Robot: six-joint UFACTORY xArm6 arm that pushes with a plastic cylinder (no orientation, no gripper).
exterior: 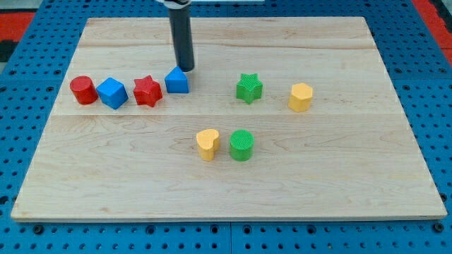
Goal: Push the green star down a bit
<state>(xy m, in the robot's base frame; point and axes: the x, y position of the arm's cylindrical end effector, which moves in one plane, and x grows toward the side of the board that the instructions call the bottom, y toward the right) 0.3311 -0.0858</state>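
Note:
The green star (248, 87) lies on the wooden board (339, 162), right of centre in the upper half. My tip (186, 69) is at the end of the dark rod, well to the left of the star and a little higher in the view. It stands just above and right of a small blue block (177, 81), touching or nearly touching it. Nothing lies between the blue block and the star.
A row at the view's left holds a red cylinder (83, 90), a blue cube (112, 92) and a red star (147, 91). A yellow block (300, 97) lies right of the green star. A yellow heart (207, 144) and green cylinder (241, 144) lie below.

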